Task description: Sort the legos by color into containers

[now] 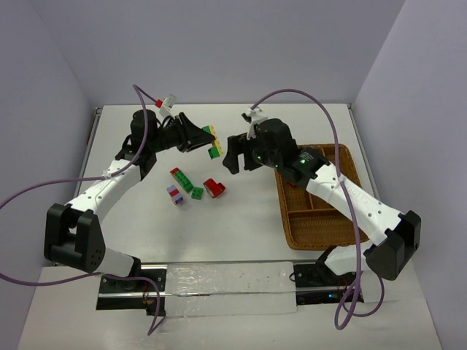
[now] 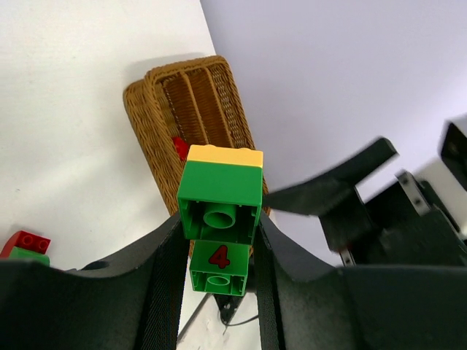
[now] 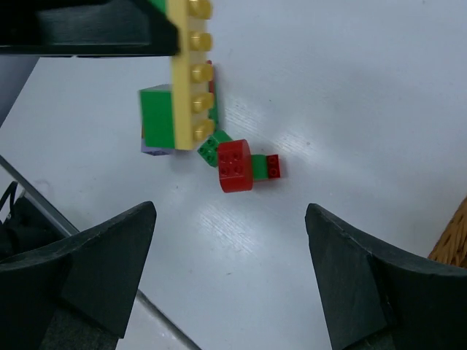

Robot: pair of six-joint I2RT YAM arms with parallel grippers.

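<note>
Legos: one green-and-yellow stack (image 1: 213, 143) is up off the table, clamped in the left gripper (image 1: 198, 137). The rest lie loose on the white table (image 1: 241, 230) between the arms: red-and-green bar (image 1: 182, 179), purple-and-red brick (image 1: 174, 194), small green brick (image 1: 197, 193), red brick (image 1: 214, 188).

Top view: left arm stretched forward, wrist turned right and roughly level. Right arm reaches in over the left part of the wicker tray (image 1: 315, 227), and the right gripper (image 1: 232, 154) faces the stack, close but apart from it. Tray sits at the right side and its contents are mostly hidden by the arm.

Left wrist: both fingers (image 2: 164, 284) press the sides of the stack. Yellow plate on a green brick, plus a lower green brick with a red "4". This view also shows into the tray: a small red piece (image 2: 179, 148) inside; cannot tell which compartment.

Right wrist: jaws wide apart, nothing between them. The stack hangs at the top of the frame, yellow studs facing the camera. The loose bricks lie on the table below it, and a tray corner shows at the right edge.
</note>
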